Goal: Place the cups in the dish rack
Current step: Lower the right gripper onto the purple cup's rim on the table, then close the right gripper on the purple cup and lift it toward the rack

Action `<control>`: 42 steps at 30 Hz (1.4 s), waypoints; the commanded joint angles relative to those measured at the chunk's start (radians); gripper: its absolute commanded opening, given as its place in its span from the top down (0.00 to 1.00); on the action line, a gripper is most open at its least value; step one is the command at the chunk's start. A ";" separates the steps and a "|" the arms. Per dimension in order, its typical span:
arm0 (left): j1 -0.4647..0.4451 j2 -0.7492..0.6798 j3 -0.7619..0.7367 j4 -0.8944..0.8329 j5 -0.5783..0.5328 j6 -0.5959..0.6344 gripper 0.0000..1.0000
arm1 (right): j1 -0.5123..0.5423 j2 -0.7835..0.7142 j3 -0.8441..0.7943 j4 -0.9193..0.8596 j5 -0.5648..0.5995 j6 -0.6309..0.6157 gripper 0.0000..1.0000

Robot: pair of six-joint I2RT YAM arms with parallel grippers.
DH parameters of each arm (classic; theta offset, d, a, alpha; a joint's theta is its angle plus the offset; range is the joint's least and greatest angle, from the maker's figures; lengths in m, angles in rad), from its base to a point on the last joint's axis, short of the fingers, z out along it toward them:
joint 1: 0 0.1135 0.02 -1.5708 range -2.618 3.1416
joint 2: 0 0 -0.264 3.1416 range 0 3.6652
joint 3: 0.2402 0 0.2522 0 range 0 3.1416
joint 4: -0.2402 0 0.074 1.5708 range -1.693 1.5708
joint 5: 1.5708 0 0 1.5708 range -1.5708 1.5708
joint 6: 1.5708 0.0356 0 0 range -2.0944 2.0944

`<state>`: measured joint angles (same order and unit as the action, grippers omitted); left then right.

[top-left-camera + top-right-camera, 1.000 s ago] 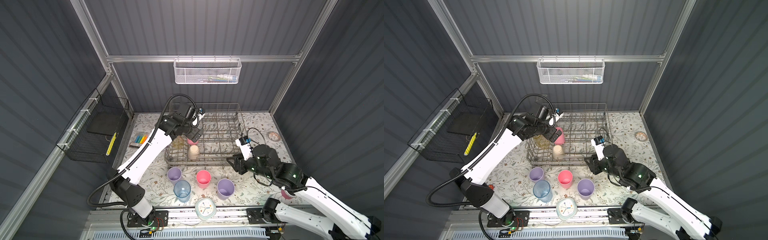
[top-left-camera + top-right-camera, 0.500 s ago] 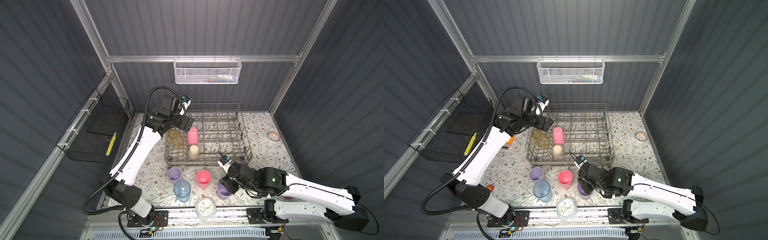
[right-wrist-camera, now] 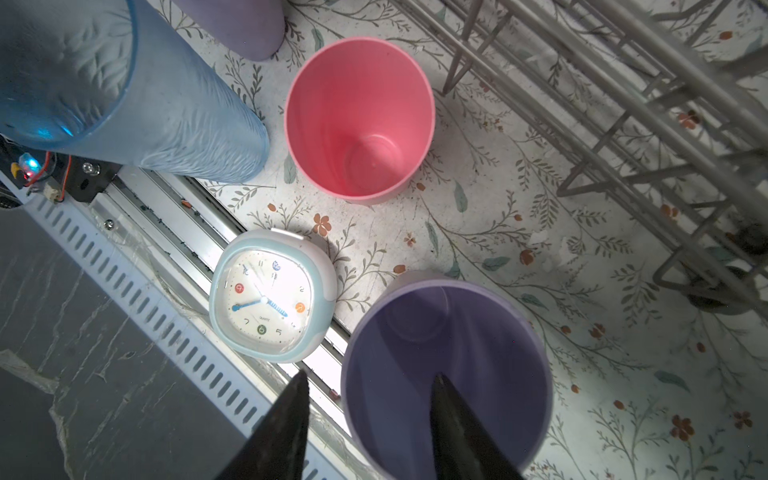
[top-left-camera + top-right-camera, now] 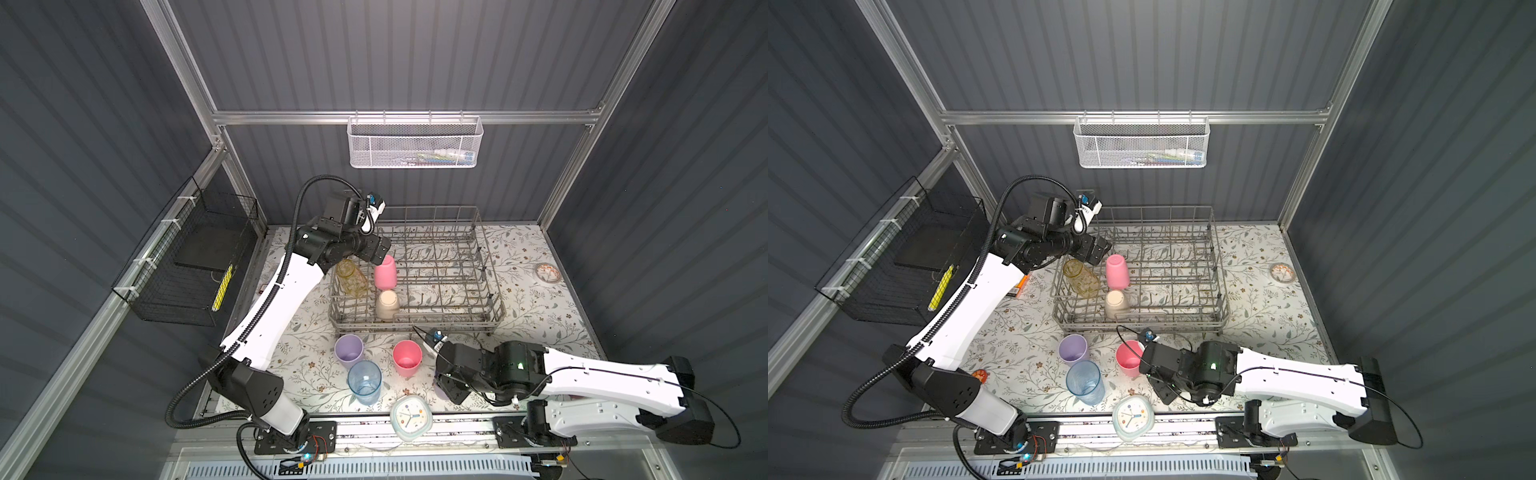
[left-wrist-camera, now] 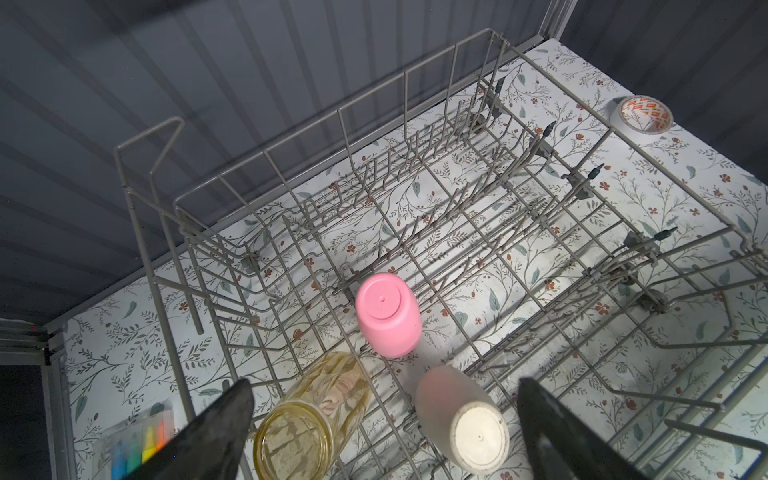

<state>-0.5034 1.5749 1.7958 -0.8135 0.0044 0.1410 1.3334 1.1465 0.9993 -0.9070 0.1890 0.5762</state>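
Note:
The grey wire dish rack (image 4: 440,321) holds three cups at its left end: a yellowish glass (image 4: 352,277) on its side, an upturned pink one (image 4: 385,272) and an upturned beige one (image 4: 387,304). In front of it a lilac cup (image 4: 349,351), a blue cup (image 4: 365,381) and a pink cup (image 4: 407,358) stand upright. My left gripper (image 5: 384,392) hangs open above the rack's cups, holding nothing. My right gripper (image 3: 370,376) is open and straddles the rim of a second lilac cup (image 3: 446,374), one finger inside and one outside. That cup is partly hidden under the gripper (image 4: 448,382) in the top left view.
A clock (image 4: 410,417) lies at the table's front edge beside the right gripper. A tape roll (image 4: 546,273) sits at the right. A pack of markers (image 5: 137,440) lies left of the rack. A white mesh basket (image 4: 415,143) and a black wire basket (image 4: 187,257) hang on the walls.
My right arm swung from the rack's front right corner down to the lilac cup near the clock. My left gripper drew back from the rack's cups toward the rear left.

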 commanded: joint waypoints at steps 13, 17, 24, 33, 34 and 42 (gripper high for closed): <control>-0.003 -0.042 -0.042 0.007 0.025 0.005 0.01 | 0.008 0.078 0.002 -0.011 -0.034 0.003 0.52; -0.003 -0.039 -0.045 0.007 0.030 0.006 0.01 | 0.008 0.084 -0.011 -0.009 -0.038 0.007 0.53; -0.003 -0.038 -0.050 0.005 0.034 0.009 0.01 | 0.010 0.100 -0.036 0.009 -0.044 0.012 0.58; -0.002 -0.047 -0.062 0.005 0.034 0.013 0.01 | 0.008 0.124 -0.028 -0.003 -0.034 0.008 0.71; -0.003 -0.048 -0.064 0.005 0.033 0.013 0.01 | 0.008 0.127 -0.027 -0.006 -0.033 0.007 0.73; -0.003 -0.059 -0.070 0.010 0.032 0.015 0.01 | 0.009 0.122 0.025 -0.107 0.000 0.009 0.92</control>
<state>-0.5034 1.5467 1.7321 -0.8062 0.0238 0.1436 1.3380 1.2739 0.9810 -0.9298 0.1535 0.5804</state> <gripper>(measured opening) 0.985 0.092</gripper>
